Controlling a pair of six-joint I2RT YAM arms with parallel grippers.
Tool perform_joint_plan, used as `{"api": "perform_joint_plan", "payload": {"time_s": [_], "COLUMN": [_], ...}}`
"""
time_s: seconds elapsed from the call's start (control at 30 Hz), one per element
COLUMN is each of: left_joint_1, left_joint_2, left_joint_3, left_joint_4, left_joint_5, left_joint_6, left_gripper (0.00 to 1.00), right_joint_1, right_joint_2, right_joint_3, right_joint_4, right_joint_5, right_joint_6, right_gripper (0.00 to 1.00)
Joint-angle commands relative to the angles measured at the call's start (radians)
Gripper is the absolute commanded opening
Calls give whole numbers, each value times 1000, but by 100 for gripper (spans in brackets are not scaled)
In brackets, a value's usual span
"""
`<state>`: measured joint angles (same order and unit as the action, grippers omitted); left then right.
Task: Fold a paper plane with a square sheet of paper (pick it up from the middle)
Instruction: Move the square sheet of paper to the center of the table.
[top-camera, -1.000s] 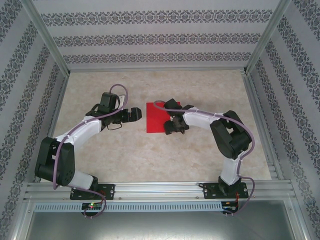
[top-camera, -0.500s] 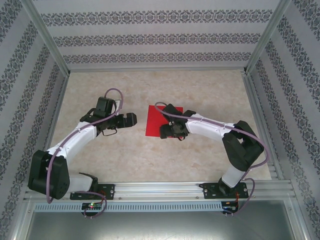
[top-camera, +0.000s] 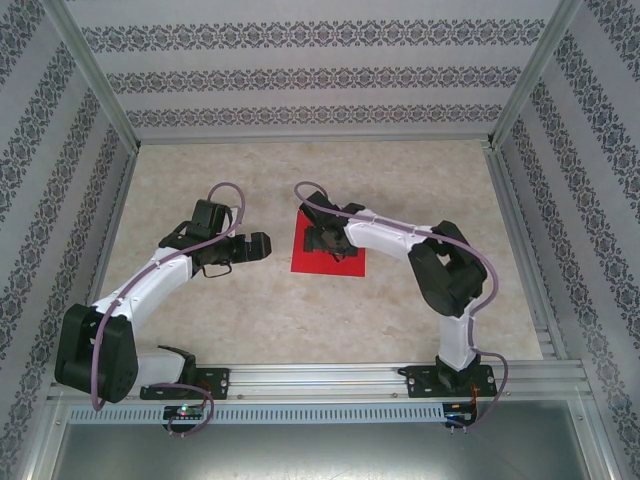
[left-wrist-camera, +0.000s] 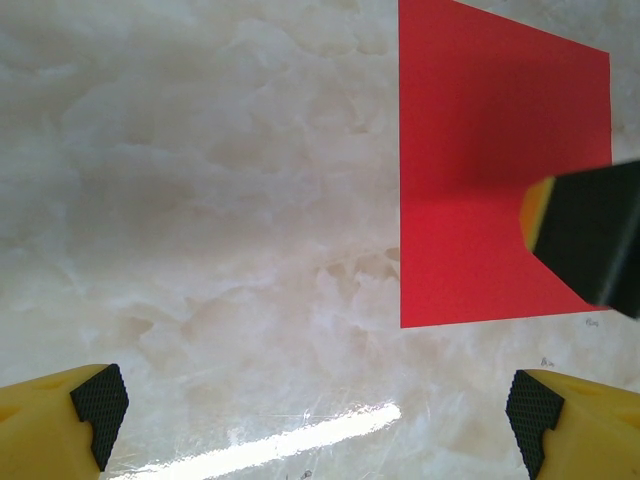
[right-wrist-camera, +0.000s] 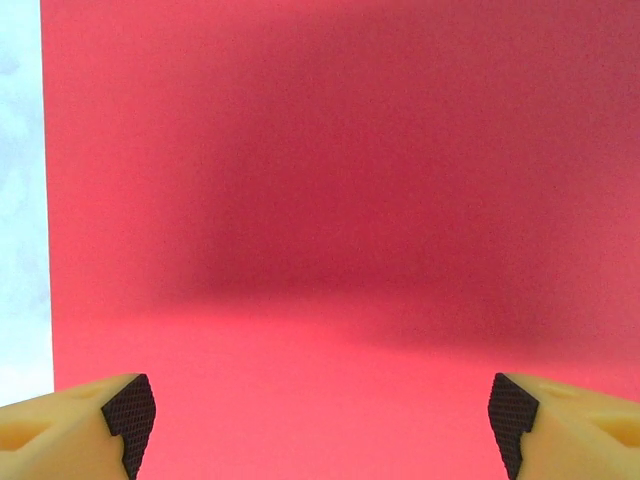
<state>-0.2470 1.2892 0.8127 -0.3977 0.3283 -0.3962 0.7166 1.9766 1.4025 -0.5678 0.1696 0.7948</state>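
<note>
The square sheet of paper (top-camera: 330, 266) lies flat and uncreased on the table's middle, bright red; the paper plane is out of view. My right gripper (top-camera: 320, 240) hangs right over the sheet, jaws wide open. In the right wrist view the red sheet (right-wrist-camera: 340, 200) spreads under the right gripper (right-wrist-camera: 320, 425) with nothing between its pads. My left gripper (top-camera: 262, 245) stands open just left of the sheet, apart from it. In the left wrist view the sheet (left-wrist-camera: 470, 150) lies ahead to the right of the left gripper (left-wrist-camera: 315, 420), with a right fingertip (left-wrist-camera: 590, 240) above its edge.
The marble-patterned table (top-camera: 400, 300) is bounded by an aluminium frame (top-camera: 310, 135) and patterned walls. Bare tabletop (left-wrist-camera: 200, 200) lies in front of the left gripper. A strip of table (right-wrist-camera: 20, 200) shows left of the sheet.
The right arm has swung left and farther over the sheet while its jaws widened. The sheet has turned and shifted slightly. The left arm drew back a little, still open.
</note>
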Motion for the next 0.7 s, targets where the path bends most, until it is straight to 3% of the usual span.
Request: {"api": "perform_joint_plan", "payload": {"time_s": [0.0, 0.47, 0.67], "left_joint_1": [6, 5, 6], "left_joint_2": [-19, 1, 14], "left_joint_3": [-6, -5, 0], "left_joint_4": [-14, -6, -4], "left_joint_5": [1, 9, 16], "left_joint_6": [-2, 2, 0], "left_gripper": [100, 100, 100], "right_joint_1": [-22, -29, 8], "right_joint_2": [51, 178, 158], "right_joint_3": [46, 109, 44], "right_joint_4": [-43, -82, -49], "right_joint_5": [48, -16, -80], "right_joint_6": [14, -117, -133], "right_gripper": [89, 87, 86]}}
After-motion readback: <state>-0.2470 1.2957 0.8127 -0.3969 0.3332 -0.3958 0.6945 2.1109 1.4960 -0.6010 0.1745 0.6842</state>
